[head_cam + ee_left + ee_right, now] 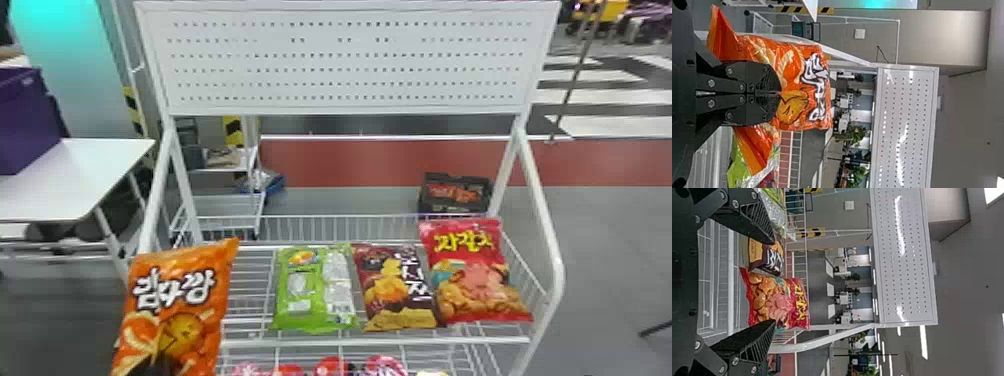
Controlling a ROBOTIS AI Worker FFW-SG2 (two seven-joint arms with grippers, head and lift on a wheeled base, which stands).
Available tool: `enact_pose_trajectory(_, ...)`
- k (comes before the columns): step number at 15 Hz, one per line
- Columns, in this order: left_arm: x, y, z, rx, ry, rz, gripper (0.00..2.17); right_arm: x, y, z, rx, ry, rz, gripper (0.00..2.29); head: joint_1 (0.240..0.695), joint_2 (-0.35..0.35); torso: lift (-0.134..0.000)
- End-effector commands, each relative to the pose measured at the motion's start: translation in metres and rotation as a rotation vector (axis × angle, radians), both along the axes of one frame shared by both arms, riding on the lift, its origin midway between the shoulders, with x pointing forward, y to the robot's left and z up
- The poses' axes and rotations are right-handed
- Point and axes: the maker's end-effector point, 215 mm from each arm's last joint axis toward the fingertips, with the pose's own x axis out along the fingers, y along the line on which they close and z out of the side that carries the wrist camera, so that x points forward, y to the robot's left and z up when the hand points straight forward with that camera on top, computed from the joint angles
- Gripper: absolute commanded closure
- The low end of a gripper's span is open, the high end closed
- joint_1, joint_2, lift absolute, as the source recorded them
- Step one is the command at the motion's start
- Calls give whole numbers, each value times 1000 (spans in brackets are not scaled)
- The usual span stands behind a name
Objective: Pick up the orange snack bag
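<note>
Well, I have the orange snack bag [180, 295] in my left hand [778, 93], its fingers closed on the film of the front face, near the middle. About half of the bag stands up beyond the hand, leaning a little, and looks clear of the rack, so I'd call the pick-up all but done.

I expect it to be light and puffy, with slick film and brittle contents. A pinch on loose film is the right place; squeezing harder on the filled belly could crush the snacks or pop a seam. Held near the middle it is fairly balanced but may flop or twist, so I'd move gently.

To the right of that hand, across the wire shelf [380, 341], lie a green bag [300, 290], a brown bag [395, 287] and a red bag [475, 275]. The rack's left post [155, 185] rises just behind my bag and could snag it; a white worktop [75, 175] is farther off to the left. My right hand [774, 282] holds nothing, fingers spread, with the red bag ahead of it.
</note>
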Motion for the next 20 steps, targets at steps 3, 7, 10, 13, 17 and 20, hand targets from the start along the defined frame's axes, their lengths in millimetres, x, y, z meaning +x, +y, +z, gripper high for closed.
enact_pose_trajectory(3,-15,2,3,3,-12,0,1663,1,0,-1,1,1,1,194,499,0,0)
enact_pose_trajectory(7,-22,5,10,3,-41,5,1663,1,0,0,1,-1,1,194,499,0,0)
enact_pose_trajectory(10,-23,5,10,3,-40,2,1663,1,0,0,2,-1,0,194,499,0,0)
enact_pose_trajectory(13,-23,5,8,5,-37,1,1663,1,0,0,4,-2,-1,194,499,0,0)
enact_pose_trajectory(17,-23,4,8,6,-37,-4,1663,1,0,1,3,-4,-2,194,499,0,0)
enact_pose_trajectory(20,-22,4,8,6,-39,-5,1663,1,0,1,2,-4,-1,194,499,0,0)
